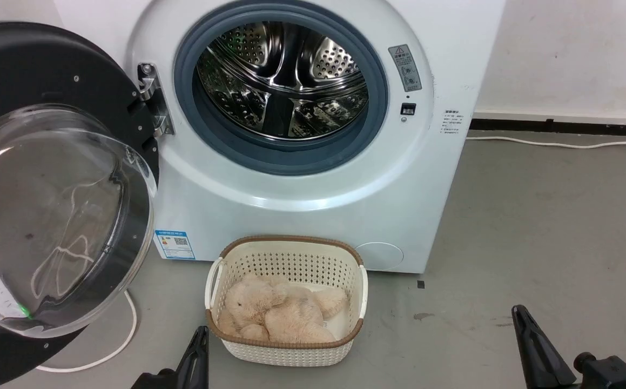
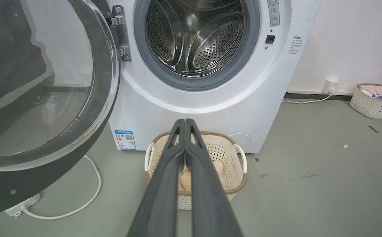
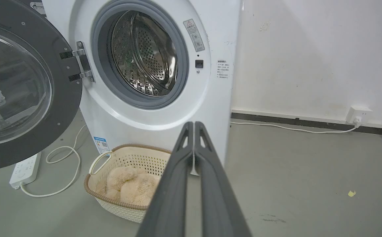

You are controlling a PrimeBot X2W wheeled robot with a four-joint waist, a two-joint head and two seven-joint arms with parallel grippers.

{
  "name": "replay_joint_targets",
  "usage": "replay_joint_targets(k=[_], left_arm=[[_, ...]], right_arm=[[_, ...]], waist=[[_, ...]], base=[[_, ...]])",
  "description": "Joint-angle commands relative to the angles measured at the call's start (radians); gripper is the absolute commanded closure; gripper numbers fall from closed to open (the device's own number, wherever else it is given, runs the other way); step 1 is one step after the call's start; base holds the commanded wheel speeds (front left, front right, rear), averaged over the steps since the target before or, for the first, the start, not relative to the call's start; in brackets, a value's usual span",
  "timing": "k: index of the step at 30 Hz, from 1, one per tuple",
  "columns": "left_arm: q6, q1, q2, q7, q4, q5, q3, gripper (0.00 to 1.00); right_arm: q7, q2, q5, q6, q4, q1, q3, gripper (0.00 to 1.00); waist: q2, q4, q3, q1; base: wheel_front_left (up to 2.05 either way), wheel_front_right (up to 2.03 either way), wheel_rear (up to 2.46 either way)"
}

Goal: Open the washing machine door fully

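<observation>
Left wrist view: left pincer (image 2: 185, 120) closed, pointing at washing machine (image 2: 191, 108).

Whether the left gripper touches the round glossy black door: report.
Apart. Left wrist view: the shut left gripper points at the cream perforated basket; grey floor separates it from the door.

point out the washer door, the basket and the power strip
washing machine door (image 1: 53, 216), head view, on the clear glass bowl
basket (image 1: 291, 354), head view, on the front wall
power strip (image 3: 25, 167), right wrist view, on the top face
</observation>
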Motion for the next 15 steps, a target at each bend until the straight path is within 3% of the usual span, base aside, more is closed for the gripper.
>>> replay_joint_targets(k=[1,15], left_arm=[[-0.004,-0.011,-0.007,0.004,-0.004,0.011,0.009,1.00],[-0.025,-0.026,-0.024,0.032,-0.011,0.040,0.041,1.00]], right_arm=[[0.006,0.000,-0.007,0.000,0.000,-0.012,0.002,1.00],[0.033,0.000,-0.015,0.000,0.000,-0.029,0.004,1.00]], waist=[[0.0000,0.000,0.001,0.0000],[0.0000,-0.002,0.006,0.0000]], base=[[0.00,0.00,0.00],[0.00,0.00,0.00]])
